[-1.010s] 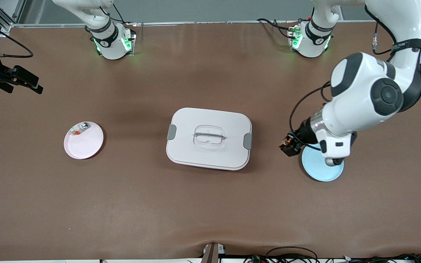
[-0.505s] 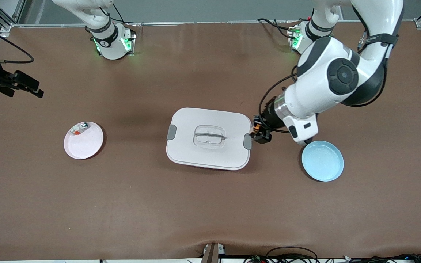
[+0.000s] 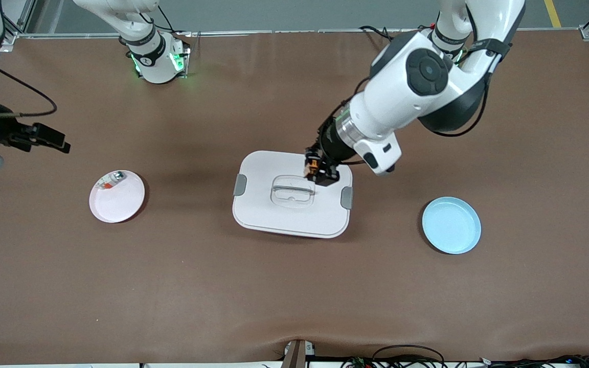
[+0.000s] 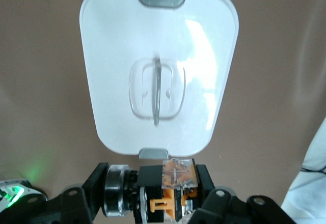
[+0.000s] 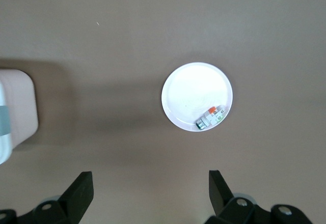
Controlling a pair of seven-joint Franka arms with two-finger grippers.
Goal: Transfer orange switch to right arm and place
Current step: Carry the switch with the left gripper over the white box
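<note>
My left gripper (image 3: 321, 173) is shut on the orange switch (image 3: 314, 168), a small black boxy part with an orange section. It holds the switch above the white lidded box (image 3: 258, 204), beside the lid's handle. In the left wrist view the switch (image 4: 170, 186) sits between the fingers, with the box (image 4: 112, 40) under it. My right gripper (image 3: 49, 137) is open and empty, up in the air at the right arm's end of the table, over bare table near the pink plate (image 3: 123, 204). In the right wrist view its fingertips (image 5: 84, 183) stand wide apart, with the plate (image 5: 193, 89) below.
The pink plate holds a small red-white-silver piece (image 3: 110, 180), which also shows in the right wrist view (image 5: 211, 118). A light blue plate (image 3: 451, 225) lies toward the left arm's end of the table. Cables hang at the table's front edge.
My left arm has carried the orange switch from over the blue plate to over the white box lid. My right gripper has moved slightly toward the pink plate.
</note>
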